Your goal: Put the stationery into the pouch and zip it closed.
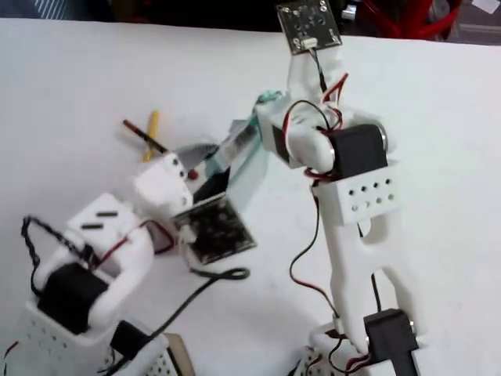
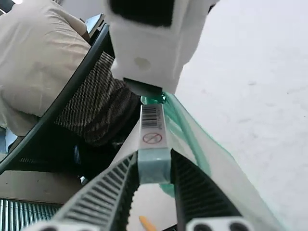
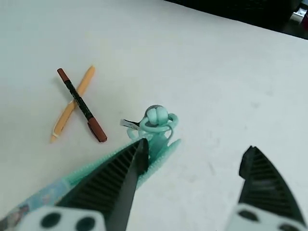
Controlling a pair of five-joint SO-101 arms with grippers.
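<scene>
White table point(image 1: 94, 70): left gripper point(image 2: 155, 163) squeezes a flat grey barcoded stick point(image 2: 153, 130); right gripper point(image 3: 196, 149) gapes wide, one o'clock of green see-through pouch point(image 3: 161, 149).

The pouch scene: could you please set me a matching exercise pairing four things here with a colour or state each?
1. left end effector
2. right end effector
3. pouch
4. brown pen

a. mint green
b. open
c. lying across the yellow pen
d. shut on the barcoded strip

Pairs: 1-d, 2-b, 3-a, 4-c.
</scene>
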